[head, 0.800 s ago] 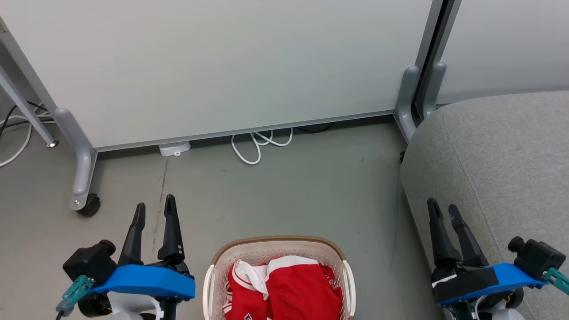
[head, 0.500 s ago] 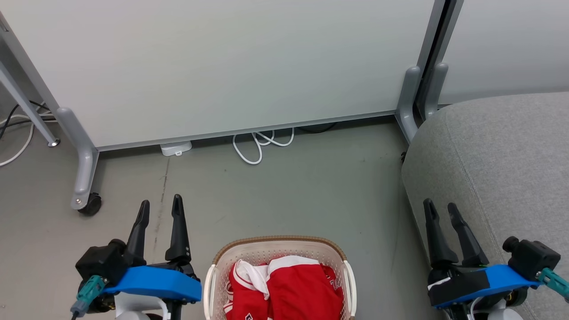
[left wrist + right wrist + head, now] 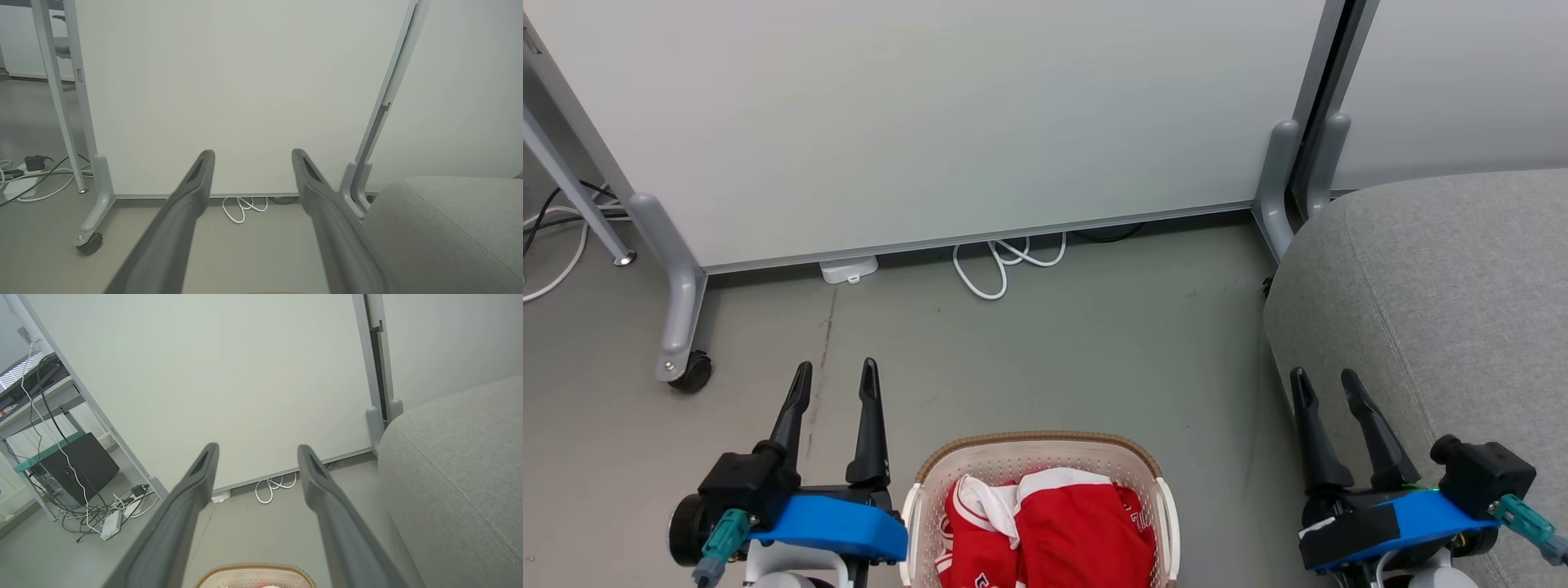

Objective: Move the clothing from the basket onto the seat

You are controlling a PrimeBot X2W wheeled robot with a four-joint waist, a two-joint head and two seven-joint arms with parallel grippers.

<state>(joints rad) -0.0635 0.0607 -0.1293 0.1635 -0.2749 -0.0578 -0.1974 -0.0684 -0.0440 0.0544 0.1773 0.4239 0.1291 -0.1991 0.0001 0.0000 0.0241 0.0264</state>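
Note:
Red clothing [image 3: 1054,531] with white trim lies bunched in the cream basket [image 3: 1033,443] with a brown rim, on the floor at the bottom centre of the head view. The basket's rim [image 3: 255,568] also peeks in at the bottom of the right wrist view. The grey seat [image 3: 1445,302] fills the right side, also seen as the seat [image 3: 445,232] and the seat [image 3: 461,477]. My left gripper [image 3: 837,376] is open, just left of the basket. My right gripper [image 3: 1323,384] is open beside the seat's front edge. Both hold nothing, as the left gripper [image 3: 249,157] and right gripper [image 3: 257,451] show.
A white partition panel [image 3: 931,122] on grey wheeled legs [image 3: 678,327] stands behind the floor. A white cable loop [image 3: 1001,261] and a small white box [image 3: 848,269] lie at its base. Cables and a dark box [image 3: 77,469] sit far left.
My left gripper has moved right, closer to the basket. My right gripper has drifted slightly left. The head view has shifted a little.

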